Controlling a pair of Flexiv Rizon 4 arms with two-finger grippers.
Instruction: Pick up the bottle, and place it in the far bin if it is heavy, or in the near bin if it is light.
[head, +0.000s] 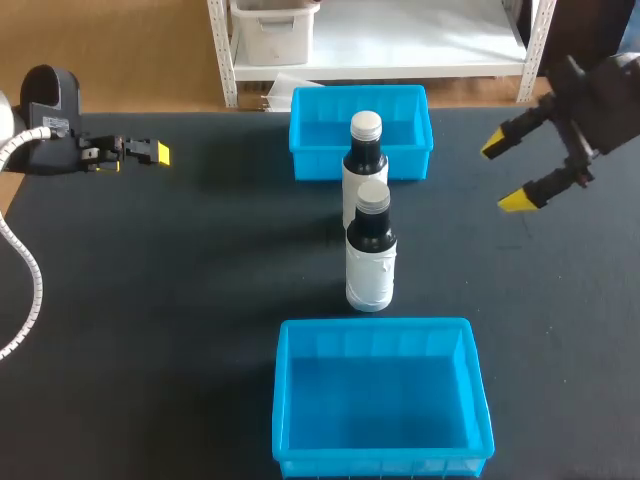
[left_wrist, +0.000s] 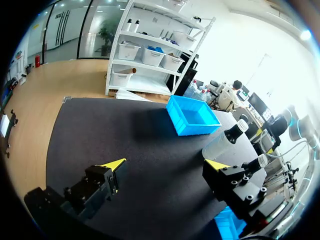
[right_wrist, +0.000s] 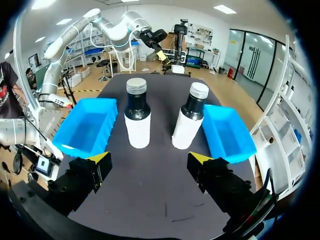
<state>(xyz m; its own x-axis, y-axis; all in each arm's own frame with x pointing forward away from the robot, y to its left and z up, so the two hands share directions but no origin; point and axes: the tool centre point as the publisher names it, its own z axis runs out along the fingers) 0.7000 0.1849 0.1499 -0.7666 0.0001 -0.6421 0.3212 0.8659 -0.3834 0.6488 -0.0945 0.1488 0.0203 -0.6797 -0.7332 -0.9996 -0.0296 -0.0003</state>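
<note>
- Head view: two bottles stand upright mid-table (head: 150, 300), in line between the far bin (head: 300, 135) at the far edge and the near bin (head: 283, 400) at the near edge. The far bottle (head: 364, 150) is just beside the far bin, and the near bottle (head: 371, 262) stands clear of both bins. My left gripper (head: 150, 153) hangs by the left edge, my right gripper (head: 505, 172) by the right edge.
- Left wrist view: my fingers (left_wrist: 114, 166) are spread with nothing between them, and the bottles are well ahead.
- Right wrist view: my jaws are released, with both bottles ahead. I judge I should grip one bottle squarely by its body without nudging its neighbour, then lift it straight up to feel the weight.
</note>
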